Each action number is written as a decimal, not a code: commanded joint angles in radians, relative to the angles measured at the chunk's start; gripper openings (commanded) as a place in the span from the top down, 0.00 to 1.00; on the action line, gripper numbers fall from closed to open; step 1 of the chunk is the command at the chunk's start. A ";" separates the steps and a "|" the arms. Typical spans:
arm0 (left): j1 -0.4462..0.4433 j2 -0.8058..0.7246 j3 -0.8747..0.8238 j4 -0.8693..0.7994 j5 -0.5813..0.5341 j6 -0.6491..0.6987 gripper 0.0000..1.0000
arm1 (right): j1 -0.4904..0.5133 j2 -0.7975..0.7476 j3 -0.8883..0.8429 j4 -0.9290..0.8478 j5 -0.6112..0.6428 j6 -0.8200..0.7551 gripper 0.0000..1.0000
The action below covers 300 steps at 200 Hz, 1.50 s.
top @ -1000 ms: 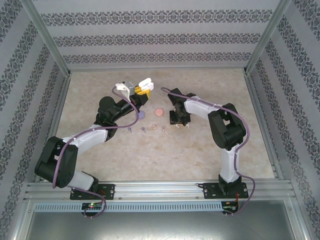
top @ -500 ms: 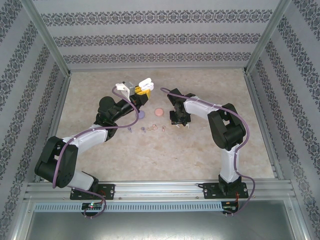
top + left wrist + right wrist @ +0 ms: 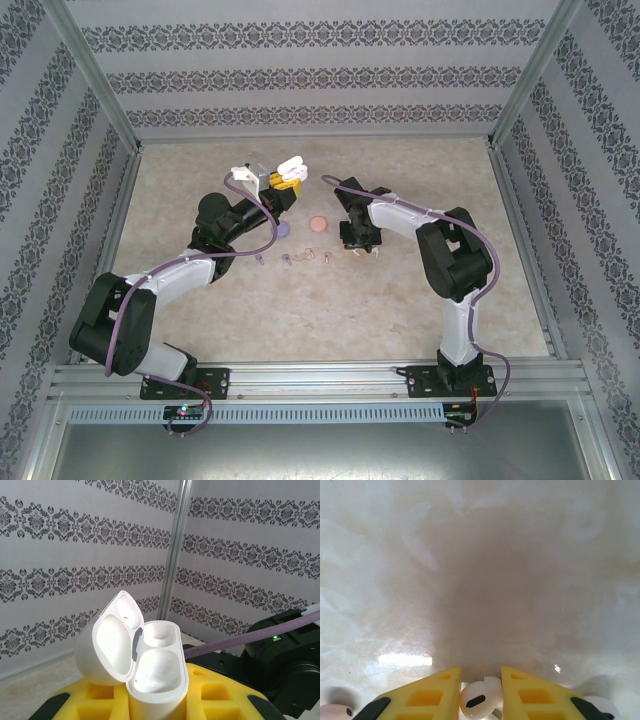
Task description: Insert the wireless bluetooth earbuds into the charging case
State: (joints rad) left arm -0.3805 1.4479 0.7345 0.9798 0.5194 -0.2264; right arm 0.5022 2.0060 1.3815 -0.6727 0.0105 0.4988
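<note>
**White bud between the right jaws, case held up on the left**

My right gripper (image 3: 480, 679) stands narrow around a white earbud (image 3: 479, 699) lying on the table (image 3: 480, 580), at six o'clock in its wrist view. Whether the pads actually bite I cannot tell. I judge the bud featherlight, hard, glossy and apt to squirt out, so I'd pinch its bulb squarely and gently. My left gripper (image 3: 157, 702) clamps the open charging case (image 3: 156, 672), lid (image 3: 107, 650) at ten o'clock; its wells look empty.

- We see the left pincer (image 3: 157, 702) clamping the white charging case (image 3: 159, 677) upright between its yellow fingers (image 3: 92, 700).
- The lid (image 3: 107, 650) stands hinged open, tilted left.
- Behind it we note a patterned wall (image 3: 75, 545), a metal post (image 3: 175, 550) and a purple cable (image 3: 235, 641).
</note>
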 commanded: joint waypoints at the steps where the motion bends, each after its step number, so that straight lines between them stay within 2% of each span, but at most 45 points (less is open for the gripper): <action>1: -0.013 -0.001 0.007 0.058 0.008 -0.013 1.00 | 0.016 -0.057 -0.029 -0.001 -0.009 0.037 0.77; 72: -0.013 -0.032 0.035 0.027 0.005 0.036 1.00 | -0.003 -0.313 -0.102 0.118 -0.059 0.123 0.78; 126: -0.012 -0.061 0.040 0.020 -0.015 0.070 1.00 | -0.019 -0.587 -0.147 0.308 -0.122 0.196 0.78; 172: -0.026 -0.064 0.065 -0.007 0.001 0.122 1.00 | -0.011 -0.736 -0.136 0.511 -0.145 0.219 0.77; 207: -0.066 -0.065 0.125 -0.136 0.003 0.279 1.00 | 0.011 -0.791 -0.172 0.747 -0.160 0.232 0.77; 241: -0.104 -0.044 0.177 -0.196 -0.016 0.375 1.00 | 0.048 -0.805 -0.221 0.950 -0.164 0.214 0.77; 300: -0.166 0.011 0.228 -0.215 -0.089 0.448 1.00 | 0.095 -0.774 -0.315 1.187 -0.146 0.231 0.77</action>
State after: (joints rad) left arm -0.5251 1.4319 0.9329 0.7704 0.4732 0.1585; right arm 0.5770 1.2186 1.1053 0.3428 -0.1394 0.7128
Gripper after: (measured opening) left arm 0.216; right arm 0.235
